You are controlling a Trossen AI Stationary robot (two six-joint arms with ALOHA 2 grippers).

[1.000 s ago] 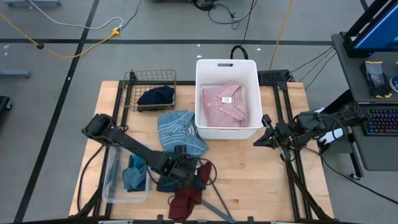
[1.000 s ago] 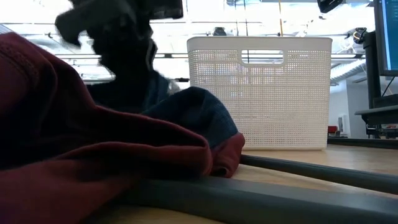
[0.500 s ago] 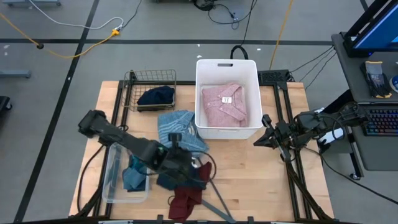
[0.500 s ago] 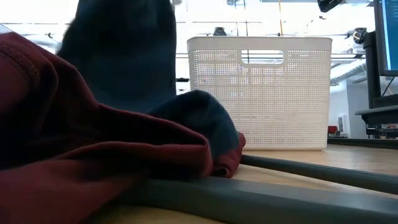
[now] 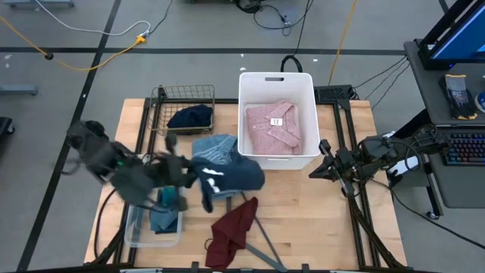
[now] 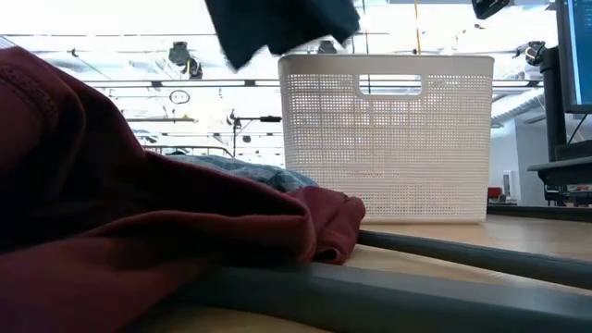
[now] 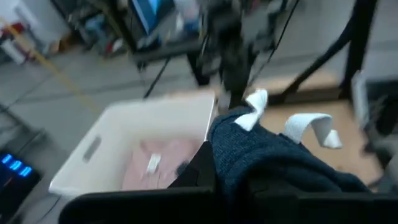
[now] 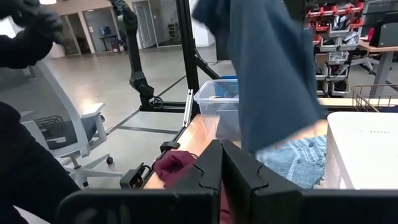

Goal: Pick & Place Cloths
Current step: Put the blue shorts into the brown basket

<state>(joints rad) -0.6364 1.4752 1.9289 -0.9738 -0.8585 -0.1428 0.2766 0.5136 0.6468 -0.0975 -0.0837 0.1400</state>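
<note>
Navy top (image 5: 227, 177) aloft, seemingly in left hand (image 5: 182, 171)

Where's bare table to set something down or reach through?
Free: the wood between the maroon garment and the right gripper, in front of the white bin. Crowded: the left half, with the wire basket, striped shirt, clear tub and the left gripper lifting the navy top.

Around the white basket (image 5: 244, 102): bare tabletop to its right and front-right, easy to pass there. Left side is crowded by the light-blue striped shirt (image 5: 211, 149), wire basket (image 5: 161, 97) and hanging navy top (image 5: 227, 178); maroon garment (image 5: 231, 231) blocks front-left.
</note>
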